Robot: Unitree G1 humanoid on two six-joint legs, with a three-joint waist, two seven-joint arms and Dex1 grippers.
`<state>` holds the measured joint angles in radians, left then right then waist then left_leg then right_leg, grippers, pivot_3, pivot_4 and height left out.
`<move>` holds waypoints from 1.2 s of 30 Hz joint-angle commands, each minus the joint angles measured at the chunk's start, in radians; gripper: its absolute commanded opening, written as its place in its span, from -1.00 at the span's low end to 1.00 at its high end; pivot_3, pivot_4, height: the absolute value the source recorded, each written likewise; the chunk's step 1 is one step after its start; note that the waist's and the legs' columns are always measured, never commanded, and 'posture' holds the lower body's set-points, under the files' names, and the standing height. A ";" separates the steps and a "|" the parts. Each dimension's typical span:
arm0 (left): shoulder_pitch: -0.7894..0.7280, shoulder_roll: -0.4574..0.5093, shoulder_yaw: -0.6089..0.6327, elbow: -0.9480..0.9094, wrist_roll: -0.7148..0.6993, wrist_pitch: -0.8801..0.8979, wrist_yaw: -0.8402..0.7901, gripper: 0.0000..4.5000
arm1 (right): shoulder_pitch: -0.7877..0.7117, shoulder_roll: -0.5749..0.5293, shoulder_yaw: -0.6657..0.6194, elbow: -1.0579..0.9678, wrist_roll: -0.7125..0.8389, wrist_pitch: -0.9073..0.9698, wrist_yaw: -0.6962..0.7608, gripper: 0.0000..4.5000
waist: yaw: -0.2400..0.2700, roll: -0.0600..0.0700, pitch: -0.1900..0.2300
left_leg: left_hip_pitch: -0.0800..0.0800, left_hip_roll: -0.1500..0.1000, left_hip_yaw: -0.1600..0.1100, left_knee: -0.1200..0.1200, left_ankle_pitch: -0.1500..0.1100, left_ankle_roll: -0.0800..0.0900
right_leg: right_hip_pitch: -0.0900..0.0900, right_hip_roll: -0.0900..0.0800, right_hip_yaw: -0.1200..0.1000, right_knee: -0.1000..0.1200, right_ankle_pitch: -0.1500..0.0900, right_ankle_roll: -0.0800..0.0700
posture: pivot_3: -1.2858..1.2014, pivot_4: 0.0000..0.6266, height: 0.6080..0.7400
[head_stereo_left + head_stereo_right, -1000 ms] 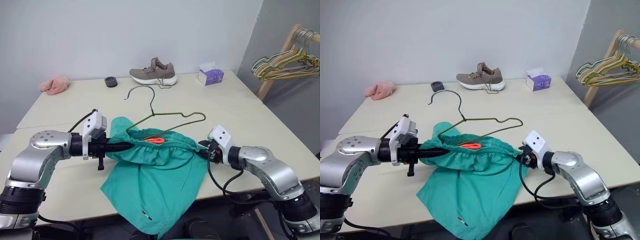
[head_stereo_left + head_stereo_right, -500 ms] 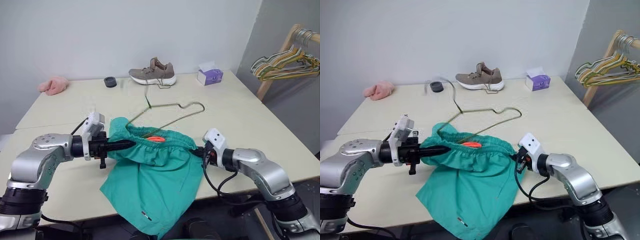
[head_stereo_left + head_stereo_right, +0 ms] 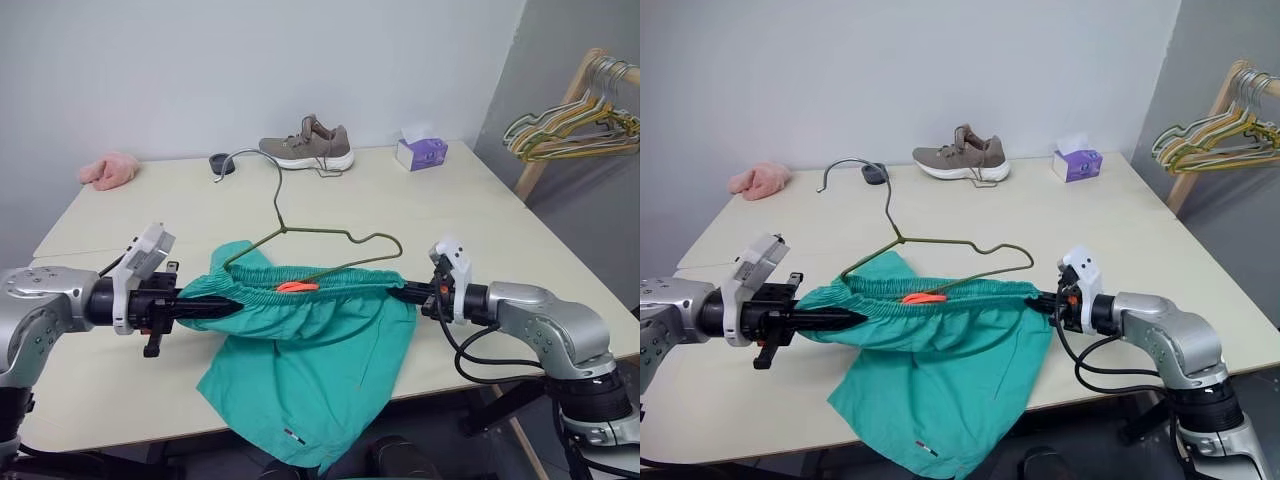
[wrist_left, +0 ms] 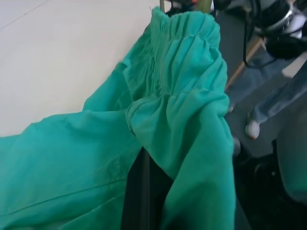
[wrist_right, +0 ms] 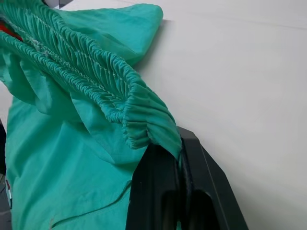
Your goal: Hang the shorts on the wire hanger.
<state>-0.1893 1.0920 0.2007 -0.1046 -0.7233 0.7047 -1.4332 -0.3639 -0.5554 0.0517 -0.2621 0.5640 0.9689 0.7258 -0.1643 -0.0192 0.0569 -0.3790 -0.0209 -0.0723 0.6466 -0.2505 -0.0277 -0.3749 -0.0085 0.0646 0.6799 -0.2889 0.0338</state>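
The teal shorts (image 3: 300,370) hang stretched between my two grippers, with the gathered waistband (image 3: 300,295) pulled into a straight line just above the table and the legs drooping over the front edge. My left gripper (image 3: 195,306) is shut on the waistband's left end, cloth draped over its fingers (image 4: 142,191). At the other end, my right gripper (image 3: 402,292) is shut on the waistband, its fingers (image 5: 163,191) pinching the elastic. The dark wire hanger (image 3: 345,236) stands tilted with its lower part inside the waist opening and its hook (image 3: 238,157) raised toward the back left. An orange tag (image 3: 291,287) shows inside the waist.
On the beige table (image 3: 480,220), along the far edge, lie a grey-brown shoe (image 3: 307,143), a purple tissue box (image 3: 421,152), a small black round thing (image 3: 218,160) and a pink cloth (image 3: 108,169). A wooden rack with bunched pale hangers (image 3: 575,120) stands at the right.
My hands have drawn apart, the left one moving outward, so the slack waistband is now taut and straight. The hanger has tipped, its hook swinging to the left.
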 commanded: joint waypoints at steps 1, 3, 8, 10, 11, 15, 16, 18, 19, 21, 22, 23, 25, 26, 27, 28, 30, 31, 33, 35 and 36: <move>0.000 0.046 0.028 0.036 0.032 -0.042 -0.042 -1.00 | -0.004 -0.048 -0.078 0.049 -0.026 0.006 -0.044 -0.99 | 0.000 0.000 0.000 | 0.000 0.000 0.000 0.000 0.000 0.000 | 0.000 0.000 0.000 0.000 0.000 0.000 | -0.08 -1.00 1.00; 0.006 0.054 0.013 0.052 0.069 -0.075 -0.055 -1.00 | -0.003 -0.049 -0.077 0.049 -0.019 0.004 -0.048 -0.99 | 0.000 0.000 0.000 | 0.000 0.000 0.000 0.000 0.000 0.000 | 0.000 0.000 0.000 0.000 0.000 0.000 | -0.08 -1.00 1.00; 0.018 0.060 0.004 0.079 0.105 -0.115 -0.077 -1.00 | -0.002 -0.053 -0.080 0.033 -0.008 0.007 -0.046 -0.99 | 0.000 0.000 0.000 | 0.000 0.000 0.000 0.000 0.000 0.000 | 0.000 0.000 0.000 0.000 0.000 0.000 | -0.08 -1.00 1.00; 0.017 0.059 0.002 0.085 0.111 -0.123 -0.079 -1.00 | -0.005 -0.049 -0.083 0.028 -0.002 0.011 -0.048 -0.99 | 0.000 0.000 0.000 | 0.000 0.000 0.000 0.000 0.000 0.000 | -0.001 0.000 0.000 0.000 0.000 0.000 | -0.08 -1.00 1.00; 0.017 0.059 0.002 0.087 0.114 -0.126 -0.080 -1.00 | -0.006 -0.048 -0.082 0.024 0.002 0.012 -0.048 -0.99 | 0.000 0.000 0.000 | 0.000 0.000 0.000 0.000 0.000 0.000 | -0.001 0.000 0.000 0.000 0.000 0.000 | -0.08 -1.00 1.00; 0.026 0.066 -0.001 0.088 0.122 -0.138 -0.095 -1.00 | -0.005 -0.047 -0.079 0.013 0.007 0.019 -0.062 -0.99 | 0.000 0.000 0.000 | 0.000 0.000 0.000 0.000 0.000 0.000 | -0.001 0.000 0.000 0.000 0.000 0.000 | -0.08 -1.00 1.00; 0.031 0.071 -0.002 0.091 0.127 -0.144 -0.102 -1.00 | -0.006 -0.049 -0.078 0.019 0.001 0.020 -0.069 -0.99 | 0.000 0.000 0.000 | 0.000 0.001 0.000 0.000 0.000 0.000 | -0.001 0.000 0.000 0.000 0.000 0.000 | -0.08 -1.00 1.00; 0.032 0.080 0.004 0.105 0.133 -0.152 -0.114 -1.00 | -0.017 -0.047 -0.085 0.049 -0.016 0.024 -0.098 -0.99 | 0.000 0.000 0.000 | 0.000 0.001 0.000 0.000 0.000 0.000 | -0.001 0.000 0.000 0.000 0.000 0.000 | -0.08 -1.00 1.00; 0.030 0.083 0.006 0.111 0.134 -0.155 -0.118 -1.00 | -0.021 -0.043 -0.091 0.060 -0.020 0.024 -0.110 -0.99 | 0.000 0.000 0.000 | 0.000 0.001 0.000 0.000 0.000 0.000 | -0.001 0.000 0.000 0.000 0.000 0.000 | -0.08 -1.00 1.00; 0.019 0.086 0.009 0.123 0.132 -0.154 -0.119 -1.00 | -0.031 -0.038 -0.099 0.077 -0.017 0.028 -0.131 -0.99 | 0.000 0.000 0.000 | 0.000 0.001 0.000 0.000 0.000 0.000 | -0.001 0.000 0.000 0.000 0.000 0.000 | -0.08 -1.00 1.00; 0.012 0.086 0.009 0.130 0.130 -0.154 -0.117 -1.00 | -0.033 -0.037 -0.100 0.081 -0.014 0.027 -0.134 -0.99 | 0.000 0.001 0.001 | 0.000 0.001 0.000 0.000 0.000 0.000 | -0.001 0.000 0.000 0.000 0.000 0.000 | -0.08 -1.00 1.00; 0.005 0.086 0.008 0.137 0.131 -0.155 -0.114 -1.00 | -0.034 -0.037 -0.100 0.081 -0.011 0.025 -0.131 -0.99 | 0.000 0.001 0.001 | 0.000 0.000 0.000 0.000 0.000 0.000 | -0.001 0.000 0.001 0.000 0.000 0.000 | -0.08 -1.00 1.00; -0.017 0.074 0.006 0.153 0.128 -0.146 -0.095 -1.00 | -0.023 -0.053 -0.077 0.057 -0.015 -0.001 -0.100 -0.99 | 0.002 0.001 0.001 | -0.001 0.000 0.000 0.000 0.000 0.000 | -0.001 0.000 0.000 0.000 0.000 0.000 | -0.08 -1.00 1.00; -0.029 0.065 0.005 0.161 0.127 -0.142 -0.085 -1.00 | -0.012 -0.074 -0.048 0.036 -0.031 -0.029 -0.073 -0.99 | 0.002 0.001 0.001 | -0.001 0.000 0.000 0.000 0.000 0.000 | -0.001 0.000 0.000 0.000 0.000 0.000 | -0.08 -1.00 1.00; -0.042 0.054 0.004 0.170 0.126 -0.136 -0.074 -1.00 | 0.005 -0.102 -0.006 0.006 -0.058 -0.072 -0.038 -0.99 | 0.003 0.001 0.001 | -0.001 0.000 0.000 0.000 0.000 0.000 | -0.001 0.000 0.000 0.000 0.000 0.000 | -0.08 -1.00 1.00; -0.051 0.046 0.001 0.175 0.126 -0.133 -0.066 -1.00 | 0.018 -0.122 0.028 -0.016 -0.082 -0.105 -0.012 -0.99 | 0.003 0.001 0.001 | -0.001 0.000 0.000 0.000 0.000 0.000 | -0.001 0.000 0.000 0.000 0.000 0.000 | -0.08 -1.00 1.00; -0.058 0.034 -0.008 0.177 0.132 -0.136 -0.057 -1.00 | 0.041 -0.151 0.078 -0.057 -0.106 -0.153 0.034 -0.99 | 0.002 0.001 0.001 | -0.001 0.001 0.000 0.000 0.000 0.000 | -0.001 0.000 0.000 0.000 0.000 0.000 | -0.08 -1.00 1.00; -0.061 0.029 -0.009 0.174 0.131 -0.134 -0.054 -1.00 | 0.051 -0.164 0.092 -0.075 -0.116 -0.175 0.049 -0.91 | 0.001 0.001 0.001 | -0.001 0.001 0.000 0.000 0.000 0.000 | -0.001 0.000 -0.001 0.000 0.000 0.000 | -0.08 -1.00 1.00; -0.067 0.020 -0.008 0.170 0.127 -0.129 -0.047 -1.00 | 0.058 -0.177 0.109 -0.097 -0.150 -0.237 0.065 -0.74 | -0.002 0.001 0.001 | 0.000 0.001 0.000 0.000 0.000 0.000 | -0.001 0.000 0.000 0.000 0.000 0.000 | -0.08 -1.00 1.00; -0.077 0.008 -0.001 0.170 0.117 -0.117 -0.037 -1.00 | 0.053 -0.188 0.133 -0.113 -0.208 -0.323 0.072 -0.45 | -0.001 0.001 0.001 | -0.001 0.001 0.001 0.000 0.000 0.000 | -0.001 0.000 0.000 0.000 0.000 0.000 | -0.09 -1.00 1.00; -0.081 0.002 0.000 0.168 0.114 -0.111 -0.032 -1.00 | 0.043 -0.182 0.143 -0.118 -0.232 -0.356 0.067 -0.29 | -0.001 0.001 0.001 | -0.001 0.001 0.001 0.000 0.000 0.000 | -0.001 0.000 0.000 0.000 0.000 0.000 | -0.09 -1.00 1.00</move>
<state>-0.2443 1.0993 0.1780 0.0746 -0.5906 0.5850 -1.4732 -0.2908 -0.7361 0.1904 -0.3403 0.3753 0.6940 0.7879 -0.1652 -0.0181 0.0577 -0.3797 -0.0198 -0.0718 0.6466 -0.2505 -0.0277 -0.3761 -0.0086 0.0647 0.6800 -0.2889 0.0339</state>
